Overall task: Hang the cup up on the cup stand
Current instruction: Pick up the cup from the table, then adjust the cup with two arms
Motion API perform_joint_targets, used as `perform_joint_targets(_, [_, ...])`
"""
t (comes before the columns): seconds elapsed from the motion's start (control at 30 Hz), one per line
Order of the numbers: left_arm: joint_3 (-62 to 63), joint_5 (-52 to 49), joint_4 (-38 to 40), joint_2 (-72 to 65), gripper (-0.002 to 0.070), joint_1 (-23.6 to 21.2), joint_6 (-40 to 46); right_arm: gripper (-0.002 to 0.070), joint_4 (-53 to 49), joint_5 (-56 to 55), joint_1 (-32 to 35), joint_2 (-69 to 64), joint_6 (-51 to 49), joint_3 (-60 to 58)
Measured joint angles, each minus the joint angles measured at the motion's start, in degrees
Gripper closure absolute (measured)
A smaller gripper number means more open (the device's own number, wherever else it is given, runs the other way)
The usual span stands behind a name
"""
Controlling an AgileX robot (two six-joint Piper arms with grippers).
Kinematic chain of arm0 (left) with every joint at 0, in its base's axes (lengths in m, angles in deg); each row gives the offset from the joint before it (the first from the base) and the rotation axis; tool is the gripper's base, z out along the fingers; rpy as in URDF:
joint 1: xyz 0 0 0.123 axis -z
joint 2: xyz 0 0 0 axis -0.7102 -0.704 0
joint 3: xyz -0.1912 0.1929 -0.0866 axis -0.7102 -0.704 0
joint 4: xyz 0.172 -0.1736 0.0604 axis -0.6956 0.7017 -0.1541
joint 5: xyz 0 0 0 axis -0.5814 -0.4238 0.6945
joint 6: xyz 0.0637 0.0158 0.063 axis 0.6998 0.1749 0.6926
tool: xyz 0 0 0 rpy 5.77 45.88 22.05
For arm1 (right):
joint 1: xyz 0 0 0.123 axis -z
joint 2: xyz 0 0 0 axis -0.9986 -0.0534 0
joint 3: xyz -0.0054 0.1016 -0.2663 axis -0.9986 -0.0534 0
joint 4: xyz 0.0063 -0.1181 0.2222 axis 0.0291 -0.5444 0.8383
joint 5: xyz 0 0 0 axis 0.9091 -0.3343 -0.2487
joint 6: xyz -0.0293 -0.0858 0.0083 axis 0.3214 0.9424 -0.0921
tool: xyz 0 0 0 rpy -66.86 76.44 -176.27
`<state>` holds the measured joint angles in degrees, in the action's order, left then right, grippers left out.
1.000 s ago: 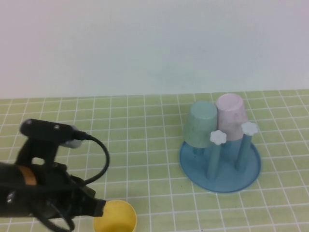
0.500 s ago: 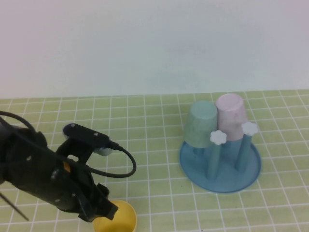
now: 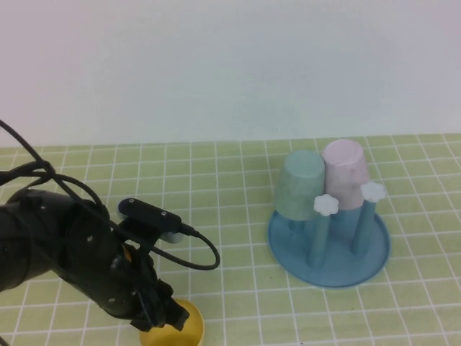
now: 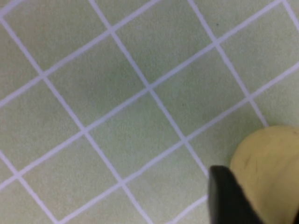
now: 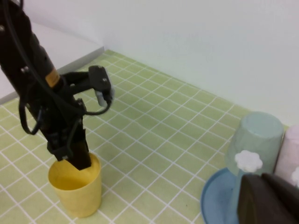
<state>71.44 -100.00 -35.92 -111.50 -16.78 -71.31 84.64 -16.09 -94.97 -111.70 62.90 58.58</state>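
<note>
Left gripper [image 5: 78, 156] is at the near-left edge of the green grid mat [image 3: 216, 187], dipped into the mouth of the upright yellow cup [image 5: 77, 186]; can't tell if its fingers are spread or pinching the rim. Cup stand [image 3: 328, 267] sits well apart to the right (mint-green cup [image 3: 299, 184] and pink cup [image 3: 346, 173] inverted on its pegs). Right gripper [image 5: 273, 200] shows just beside the stand in its wrist view, fingers shut and empty.

Green mat [image 4: 117, 116] with white grid lines fills nearly all I see. Down in one corner sits the yellow cup [image 4: 271, 163], and one dark finger [image 4: 226, 198] of mine overlaps its edge.
</note>
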Motion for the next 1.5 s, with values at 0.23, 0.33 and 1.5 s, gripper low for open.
perform_joint_targets(0.23, [0.1, 0.1, 0.0, -0.7, 0.0675, 0.0, 2.1, 0.0678, 0.0, 0.0, -1.5, 0.0, 0.0, 0.0])
perform_joint_targets(0.33, [1.9, -2.1, 0.9, -0.7, 0.0660, 0.0, 2.1, 0.0678, 0.0, 0.0, -2.7, 0.0, 0.0, 0.0])
perform_joint_targets(1.5, [20.0, -14.5, 44.4, 1.6, 0.0675, -0.6, 23.4, 0.0575, -0.3, 4.9, -6.5, -9.3, 23.4, 1.7])
